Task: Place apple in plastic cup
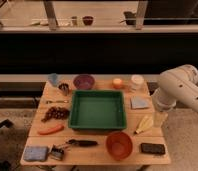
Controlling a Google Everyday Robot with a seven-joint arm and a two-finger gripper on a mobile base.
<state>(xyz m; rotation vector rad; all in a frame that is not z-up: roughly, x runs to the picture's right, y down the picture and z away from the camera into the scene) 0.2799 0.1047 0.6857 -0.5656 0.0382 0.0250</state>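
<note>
We see the round apple (117,83) at the back of the bench (97,151). The gripper (159,118) hangs at the right edge, and we cannot tell its grip.

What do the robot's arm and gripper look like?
The arm is off-white, made of smooth rounded links with a dark seam between them; no cables show, but small dark dots do. The gripper, at its lower end by the right edge of the table, looks pale greyish.

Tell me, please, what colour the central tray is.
The tray is green, camera view; the gripper hangs by the table's right edge.
</note>
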